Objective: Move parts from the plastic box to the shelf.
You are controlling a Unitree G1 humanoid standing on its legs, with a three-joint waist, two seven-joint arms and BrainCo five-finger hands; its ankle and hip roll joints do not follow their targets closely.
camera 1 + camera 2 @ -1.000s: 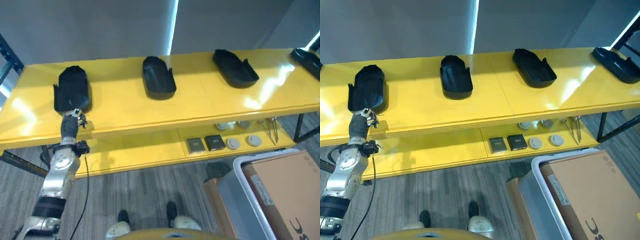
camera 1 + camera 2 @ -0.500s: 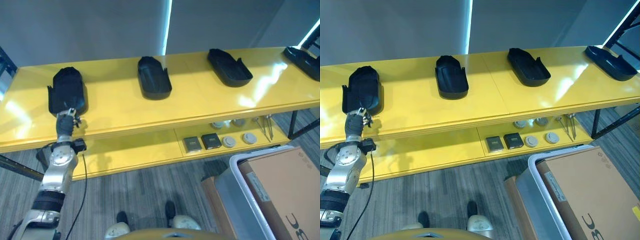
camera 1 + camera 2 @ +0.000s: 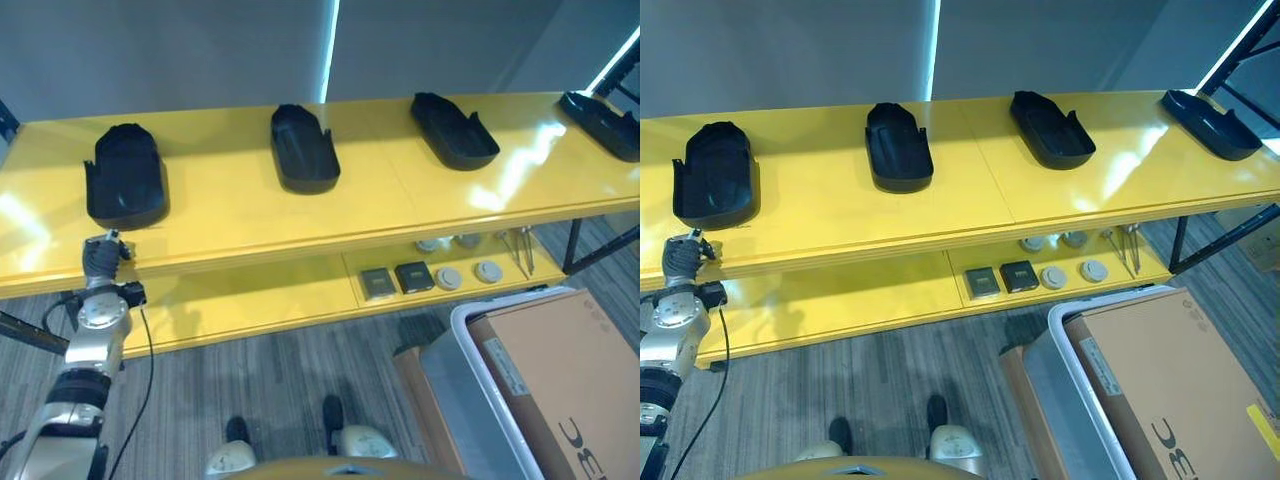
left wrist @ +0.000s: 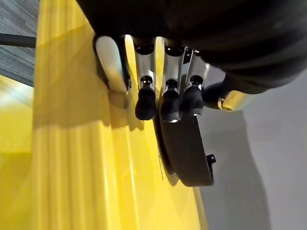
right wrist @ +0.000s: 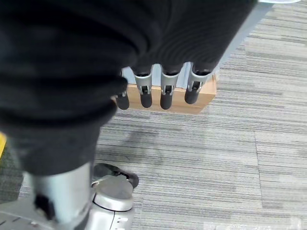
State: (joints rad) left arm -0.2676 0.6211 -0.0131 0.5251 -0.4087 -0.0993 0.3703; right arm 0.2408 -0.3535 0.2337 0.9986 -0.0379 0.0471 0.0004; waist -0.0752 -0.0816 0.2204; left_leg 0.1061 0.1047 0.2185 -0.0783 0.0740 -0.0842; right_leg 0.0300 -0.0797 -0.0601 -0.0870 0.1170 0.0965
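A: Four black moulded parts sit on the glossy yellow shelf [image 3: 250,215], spaced out along it, probably so each has its own spot. The leftmost part [image 3: 125,188] is curved and shell-like, a matte tray with raised sides.

B: Left hand [image 3: 99,254] is just below that part at the shelf edge, fingers closed, holding nothing. Right hand [image 5: 158,88] hangs empty, fingers loose, over the carpet. The plastic box [image 3: 470,395], below the shelf's right end, holds a cardboard carton [image 3: 565,375].
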